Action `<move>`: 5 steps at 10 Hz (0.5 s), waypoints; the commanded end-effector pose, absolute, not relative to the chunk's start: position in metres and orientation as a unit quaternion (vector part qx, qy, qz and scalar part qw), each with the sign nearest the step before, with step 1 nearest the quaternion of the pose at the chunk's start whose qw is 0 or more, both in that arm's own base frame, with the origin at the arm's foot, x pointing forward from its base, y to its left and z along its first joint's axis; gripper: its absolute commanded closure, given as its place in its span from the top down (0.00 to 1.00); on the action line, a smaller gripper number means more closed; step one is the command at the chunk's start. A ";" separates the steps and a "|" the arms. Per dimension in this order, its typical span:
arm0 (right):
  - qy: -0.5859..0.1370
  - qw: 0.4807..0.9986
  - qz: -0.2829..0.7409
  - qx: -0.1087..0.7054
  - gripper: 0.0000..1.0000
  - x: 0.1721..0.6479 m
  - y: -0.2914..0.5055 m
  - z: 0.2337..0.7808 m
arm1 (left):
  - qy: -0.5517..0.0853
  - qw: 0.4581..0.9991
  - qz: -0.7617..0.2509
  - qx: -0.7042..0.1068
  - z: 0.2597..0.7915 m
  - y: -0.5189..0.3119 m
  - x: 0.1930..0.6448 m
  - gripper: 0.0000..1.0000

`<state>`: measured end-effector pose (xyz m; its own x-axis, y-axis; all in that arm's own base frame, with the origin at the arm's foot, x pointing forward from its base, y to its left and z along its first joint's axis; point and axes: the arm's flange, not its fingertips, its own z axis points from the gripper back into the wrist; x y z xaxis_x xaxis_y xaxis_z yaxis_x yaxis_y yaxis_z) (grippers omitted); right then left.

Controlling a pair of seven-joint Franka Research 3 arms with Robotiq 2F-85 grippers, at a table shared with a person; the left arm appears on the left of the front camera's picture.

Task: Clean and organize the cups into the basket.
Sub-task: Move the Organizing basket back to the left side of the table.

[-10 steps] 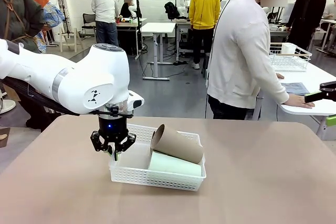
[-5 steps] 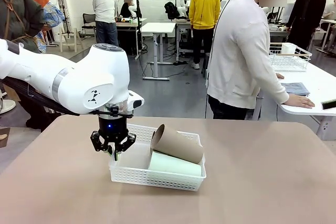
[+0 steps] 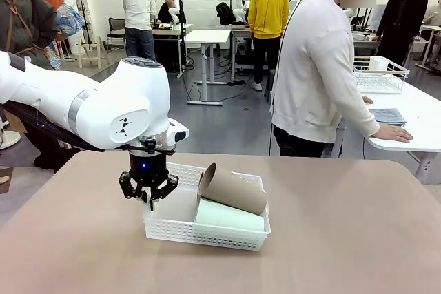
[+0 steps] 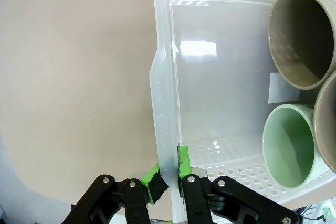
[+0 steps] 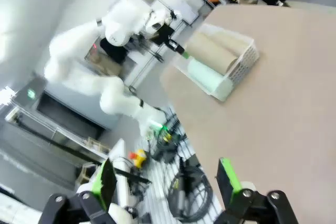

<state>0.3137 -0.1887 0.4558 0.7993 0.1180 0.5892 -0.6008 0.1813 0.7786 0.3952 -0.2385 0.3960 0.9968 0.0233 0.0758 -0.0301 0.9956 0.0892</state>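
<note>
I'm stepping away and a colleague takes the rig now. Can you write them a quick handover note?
Left gripper: shut on the basket end wall, pinching its rim.
Right gripper: open, holding nothing, off to the side of the table.
Mint cup lies in the basket; a tan cup rests tilted on it. A second tan cup shows beside them.
Left: straighten the cups, release the basket.

The basket is shiny white plastic with little holes. The cups look dull and smooth. The tabletop is matt tan.
</note>
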 end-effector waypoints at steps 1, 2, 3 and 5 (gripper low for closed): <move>-0.260 0.726 0.167 0.614 1.00 0.306 -0.222 0.457 | -0.042 0.998 0.024 0.046 0.398 -0.241 0.395 0.00; -0.273 0.723 0.145 0.618 1.00 0.294 -0.239 0.450 | -0.042 0.998 0.024 0.046 0.398 -0.241 0.395 0.00; -0.277 0.728 0.118 0.616 1.00 0.278 -0.256 0.442 | -0.042 0.998 0.024 0.046 0.398 -0.241 0.395 0.00; -0.268 0.735 0.088 0.617 1.00 0.257 -0.273 0.431 | -0.042 0.998 0.024 0.046 0.398 -0.241 0.395 0.00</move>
<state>0.2601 -0.2746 0.4319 0.8200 -0.1879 0.5406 -0.4926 0.2494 0.8338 0.3952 -0.2386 0.3959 0.9969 0.0232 0.0757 -0.0300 0.9956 0.0893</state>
